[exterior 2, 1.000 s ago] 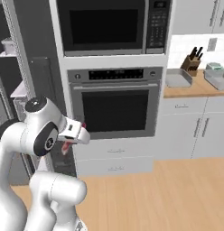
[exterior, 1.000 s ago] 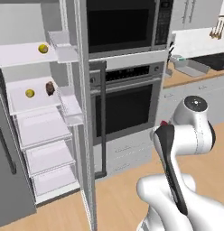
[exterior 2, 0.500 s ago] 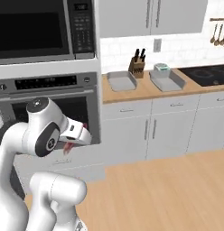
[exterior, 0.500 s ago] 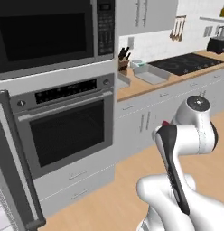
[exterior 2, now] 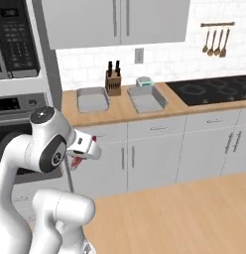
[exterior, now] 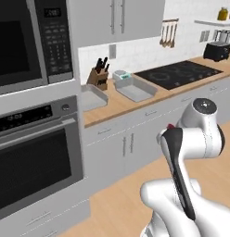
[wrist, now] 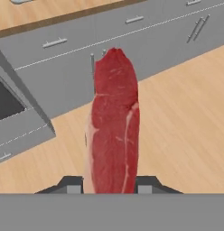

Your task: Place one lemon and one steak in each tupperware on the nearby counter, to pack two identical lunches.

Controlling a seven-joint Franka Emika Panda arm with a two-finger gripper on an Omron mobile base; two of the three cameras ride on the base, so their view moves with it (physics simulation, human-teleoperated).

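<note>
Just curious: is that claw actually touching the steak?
Touching. The hand view shows the steak rising from between the gripper fingers, clamped on both sides.

Glossy white arm (exterior: 200, 134), dark joints

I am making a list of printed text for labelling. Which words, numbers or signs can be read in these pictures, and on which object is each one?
Microwave display: light digits, too blurred to read.
Microwave keypad: rows of small marks, too small to read.
Oven control panel: faint marks, too blurred to read.
Tupperware, knife block, steak: no text visible.
</note>
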